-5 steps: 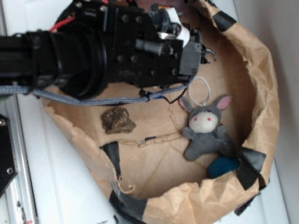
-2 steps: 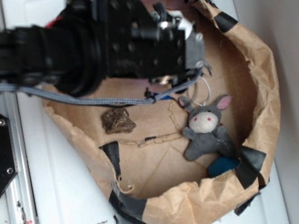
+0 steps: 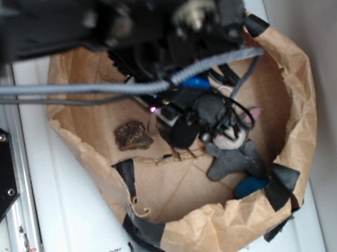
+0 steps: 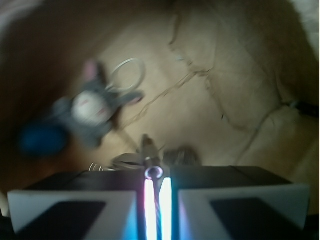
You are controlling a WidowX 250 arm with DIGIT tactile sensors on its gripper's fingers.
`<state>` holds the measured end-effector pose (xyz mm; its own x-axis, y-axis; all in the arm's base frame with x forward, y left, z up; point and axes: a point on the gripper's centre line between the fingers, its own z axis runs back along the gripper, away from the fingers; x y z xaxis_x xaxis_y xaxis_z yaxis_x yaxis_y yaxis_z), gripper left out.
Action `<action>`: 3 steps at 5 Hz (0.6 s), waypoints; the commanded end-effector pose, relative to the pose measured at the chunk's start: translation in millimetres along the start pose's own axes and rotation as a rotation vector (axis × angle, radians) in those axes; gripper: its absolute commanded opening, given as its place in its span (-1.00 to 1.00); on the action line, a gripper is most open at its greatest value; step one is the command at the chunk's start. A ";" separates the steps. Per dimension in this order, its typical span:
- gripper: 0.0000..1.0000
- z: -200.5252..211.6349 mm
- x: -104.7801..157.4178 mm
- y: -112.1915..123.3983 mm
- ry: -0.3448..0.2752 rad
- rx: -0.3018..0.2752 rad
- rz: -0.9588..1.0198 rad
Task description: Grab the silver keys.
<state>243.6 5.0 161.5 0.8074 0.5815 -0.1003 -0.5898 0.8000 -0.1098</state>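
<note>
Black robot gripper (image 3: 185,130), jaws nearly together with only a narrow gap, sits low inside the crumpled brown paper bowl (image 3: 293,113). Small shiny brownish-silver metal keys (image 4: 145,156) lie at its fingertips, beside the grey plush bunny (image 4: 92,107); grasp cannot be confirmed.

The arm (image 3: 95,16) reaches low, fingers (image 4: 75,210) nearly together.

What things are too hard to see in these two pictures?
- Silver keys: wrist view, blurred and partly cut off by the gripper; exterior view, hidden under the arm.
- Gripper: exterior view, blurred, so open or shut is unclear there.
- Plush bunny: exterior view, head partly covered by the arm; wrist view, blurry.
- Blue thing: both views, too unclear to name.
</note>
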 end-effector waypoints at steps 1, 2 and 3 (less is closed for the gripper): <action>-1.00 57.6 2.0 -3.8 -0.050 0.021 -0.143; -1.00 50.5 7.2 -3.3 -0.086 0.064 -0.156; -1.00 42.8 8.7 2.6 -0.078 0.076 -0.127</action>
